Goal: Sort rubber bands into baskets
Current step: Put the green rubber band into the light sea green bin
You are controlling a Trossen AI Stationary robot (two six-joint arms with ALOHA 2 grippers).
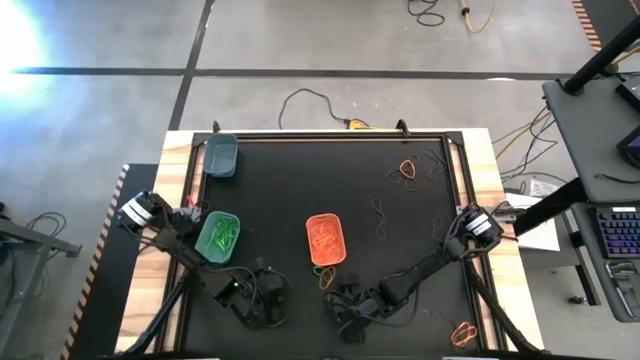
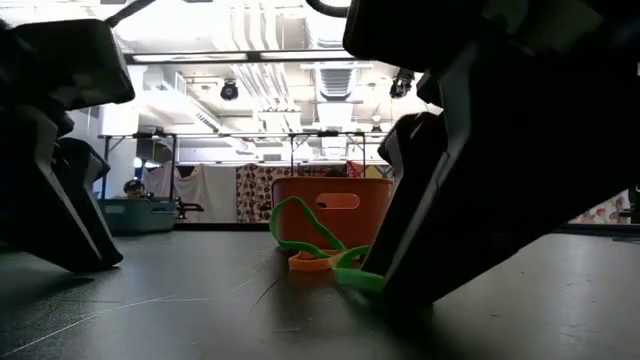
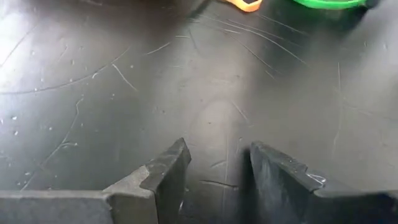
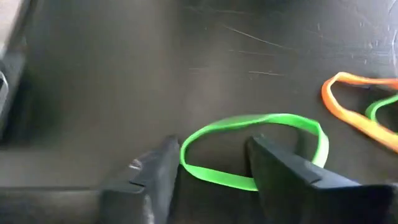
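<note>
High view: the table (image 1: 420,200) carries three baskets. The dark basket (image 1: 221,155) sits at the far left corner, the teal basket (image 1: 218,237) by the left edge with green bands in it, and the orange basket (image 1: 326,239) near the middle with orange bands inside. Loose bands (image 1: 405,175) lie scattered toward the far right, and another orange band (image 1: 463,334) lies at the near right corner. Both arms reach in low along the near edge: the left gripper (image 1: 262,296) near the teal basket, the right gripper (image 1: 348,304) just in front of the orange basket, beside a small tangle of bands (image 1: 326,272).

Low view: a green band (image 2: 305,232) and an orange one (image 2: 310,262) lie touching in front of the orange basket, with a dark finger planted right at the green loop.

Left wrist view: the left fingers (image 3: 158,180) stand apart over bare table, holding nothing.

Right wrist view: the right fingers (image 4: 280,168) straddle the near strand of the green band, jaws parted and not yet pinching it; the orange band lies just beside.

The band looks light, thin and floppy, likely to slip or spring. A pinch on the single flat strand between the fingers, pressed close to the table, seems the best hold, clear of the orange loop.
</note>
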